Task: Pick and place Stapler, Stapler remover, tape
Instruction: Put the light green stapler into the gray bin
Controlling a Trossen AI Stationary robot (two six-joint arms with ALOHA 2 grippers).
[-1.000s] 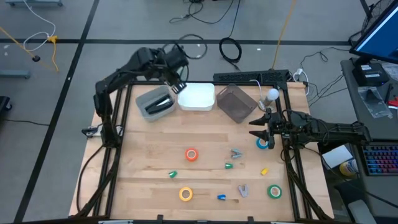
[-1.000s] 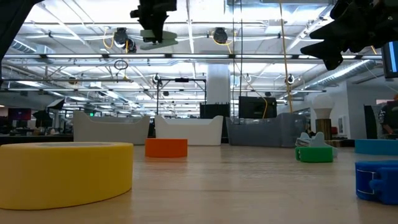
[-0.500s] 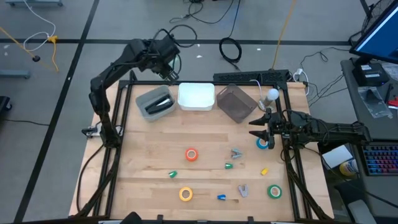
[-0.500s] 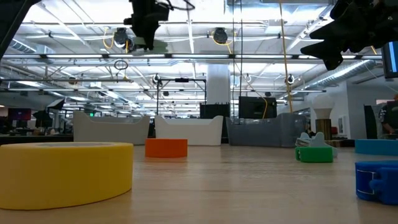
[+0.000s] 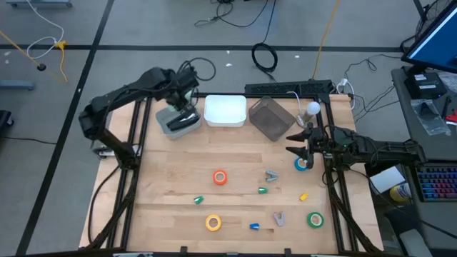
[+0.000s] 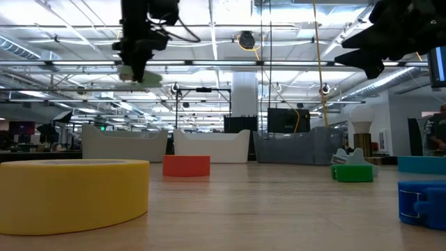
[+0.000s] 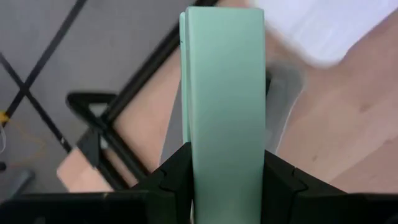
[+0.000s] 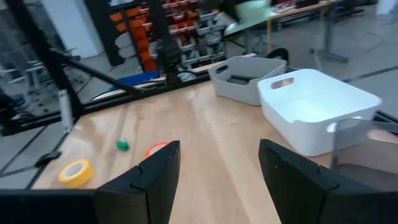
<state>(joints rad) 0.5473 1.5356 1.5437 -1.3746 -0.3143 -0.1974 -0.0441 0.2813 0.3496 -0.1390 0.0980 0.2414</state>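
Note:
My left gripper (image 5: 180, 100) is shut on a pale green stapler (image 7: 224, 81) high above the grey bin (image 5: 171, 123), which has a dark stapler (image 5: 186, 120) lying in it. The low view shows the green stapler (image 6: 142, 76) under the gripper, well above the table. My right gripper (image 5: 294, 146) is open and empty above the table, beside the blue tape (image 5: 301, 164). The orange tape (image 5: 220, 177), yellow tape (image 5: 213, 223) and green tape (image 5: 315, 219) lie flat on the table. Two grey staple removers (image 5: 271, 175) (image 5: 279, 218) lie between them. My left gripper pinches the green stapler by its two long sides (image 7: 224, 155) between its two fingers. The stapler runs forward from between the fingers, along them. It is lifted clear, above the grey bin.
A white bin (image 5: 226, 111) and a dark see-through bin (image 5: 271, 118) stand next to the grey bin along the far edge. Small coloured capsule bits (image 5: 198, 200) (image 5: 263, 190) (image 5: 303, 195) (image 5: 254, 226) lie among the tapes. The black frame rails run along both table sides.
My left gripper has swung with the green stapler toward the table's left edge, from between the grey and white bins, back over the far edge, to above the grey bin, and has come down a little. It stays shut on the stapler.

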